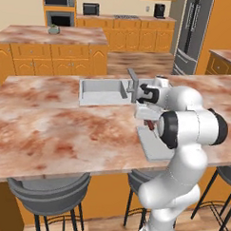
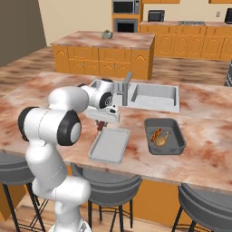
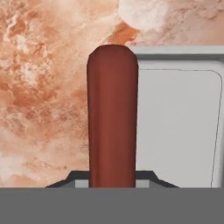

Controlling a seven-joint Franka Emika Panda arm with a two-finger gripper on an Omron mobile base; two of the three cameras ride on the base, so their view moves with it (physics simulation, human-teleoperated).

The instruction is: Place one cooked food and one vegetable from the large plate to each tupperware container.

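My gripper (image 2: 100, 124) is shut on a reddish-brown sausage (image 3: 112, 113), which lies roughly level in the fingers. It hovers over the counter just beside the left rim of the shallow light-grey tupperware tray (image 2: 110, 146), whose floor is bare in the hand view (image 3: 179, 127). The deep dark-grey tupperware tub (image 2: 176, 134) stands to the tray's right and holds a hot dog (image 2: 156, 133) and a small orange piece (image 2: 162, 140). From the left base view the gripper (image 1: 149, 122) and tray (image 1: 154, 150) are partly covered by my arm. The large plate is out of view.
A steel sink (image 2: 154, 97) with a grey faucet (image 2: 125, 88) lies behind the tray. The marble counter (image 2: 199, 158) ends at a front edge close to both containers. Grey stools (image 2: 106, 183) stand below that edge. A second island (image 2: 104, 43) is farther back.
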